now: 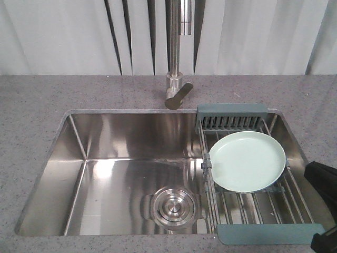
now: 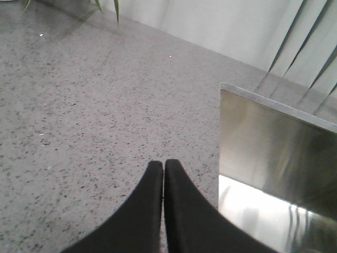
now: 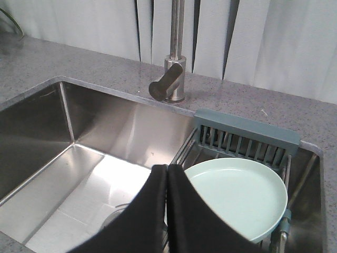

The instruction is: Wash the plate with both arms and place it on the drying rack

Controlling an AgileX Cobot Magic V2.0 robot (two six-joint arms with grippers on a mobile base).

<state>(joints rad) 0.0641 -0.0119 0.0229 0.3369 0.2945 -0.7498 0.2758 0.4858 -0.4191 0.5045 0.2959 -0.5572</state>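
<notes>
Plate (image 1: pixel 247 161), round, pale mint green, shallow raised rim.

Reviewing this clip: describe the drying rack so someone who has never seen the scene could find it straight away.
Start at the steel sink set in the grey speckled counter. The rack spans its right end, opposite the round drain, with a mint-green plate lying on it. Parallel steel rods between teal-grey end bars, the far one slotted, set it apart from the bare basin.
</notes>
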